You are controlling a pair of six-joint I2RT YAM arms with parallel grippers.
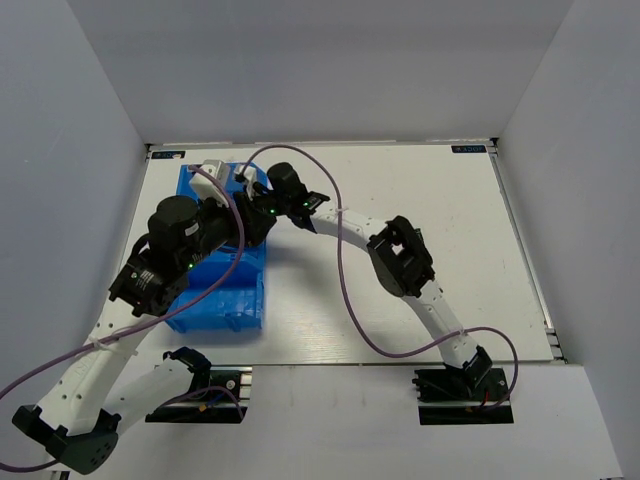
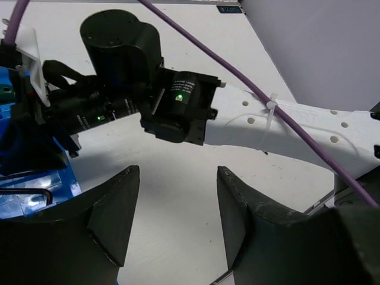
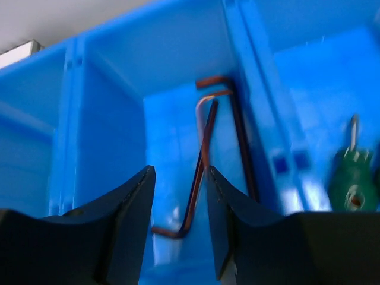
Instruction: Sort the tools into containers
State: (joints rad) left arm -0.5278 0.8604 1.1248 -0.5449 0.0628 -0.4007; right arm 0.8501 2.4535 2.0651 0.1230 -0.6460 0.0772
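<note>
Blue bin: hex keys together, green screwdriver next compartment, apparently sorted by kind.
Right pincer: over bin's key compartment, parted, empty.
Left pincer: beside bin, wide, empty.

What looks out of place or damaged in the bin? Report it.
Nothing stands out. Three hex keys lie in one compartment of the blue bin, two of their bent ends close together. A green-handled screwdriver sits in the neighbouring compartment. No spill or breakage shows, though the right wrist view is blurry.
</note>
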